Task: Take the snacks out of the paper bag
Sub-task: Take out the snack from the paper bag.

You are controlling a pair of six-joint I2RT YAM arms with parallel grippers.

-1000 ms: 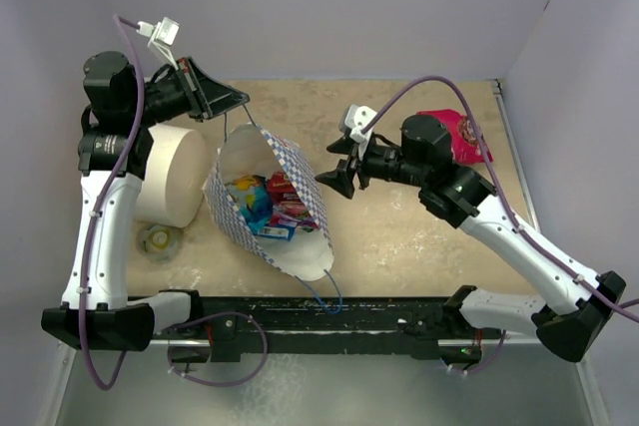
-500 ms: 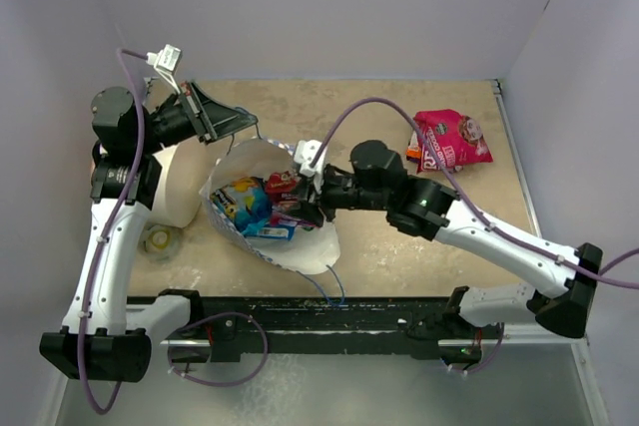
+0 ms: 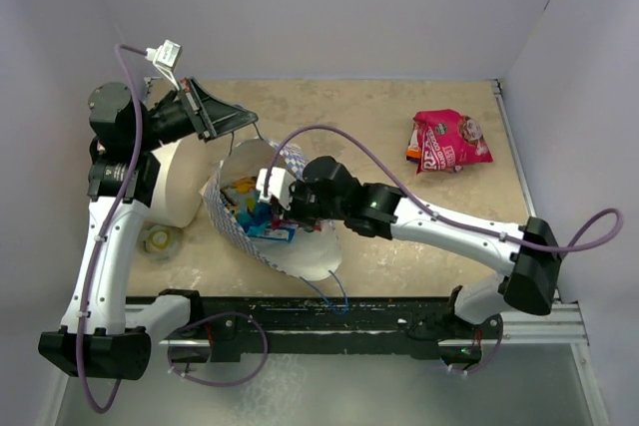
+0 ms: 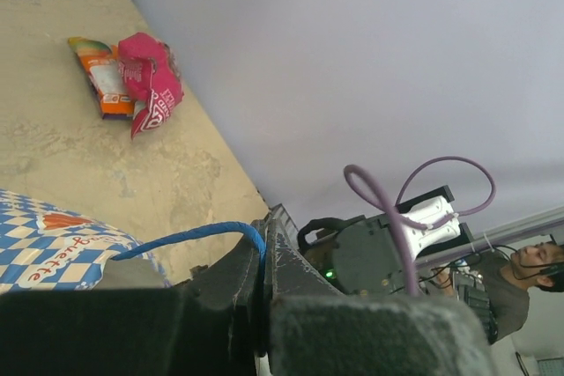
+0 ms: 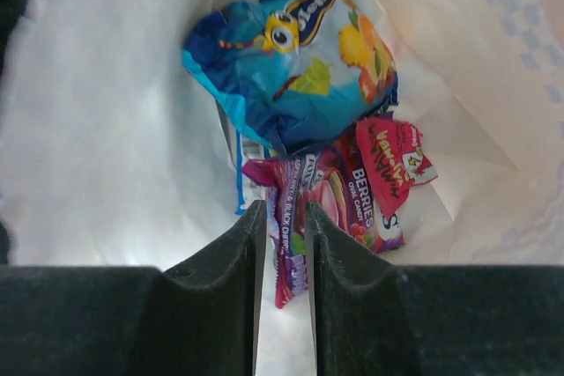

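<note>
The paper bag (image 3: 304, 255) lies open on the table, checkered outside, cream inside. My left gripper (image 3: 238, 120) is shut on its blue cord handle (image 4: 189, 235) and holds the mouth up; its tips (image 4: 263, 228) pinch the cord. My right gripper (image 3: 257, 209) is inside the bag, jaws a narrow gap apart (image 5: 284, 210). Just beyond them lies a purple-magenta berries packet (image 5: 339, 204), with a blue packet (image 5: 291, 59) and a red packet (image 5: 392, 160) beside it. I cannot see contact. A magenta packet (image 3: 451, 139) and an orange packet (image 3: 412, 144) lie on the table at back right.
A large white cylinder (image 3: 172, 182) stands left of the bag under my left arm. A small tape roll (image 3: 158, 239) lies in front of it. Walls close the table at back, left and right.
My right arm has swung left from the table's middle and pushed its gripper down into the bag's mouth. My left gripper still holds the cord handle, nearly unmoved.
</note>
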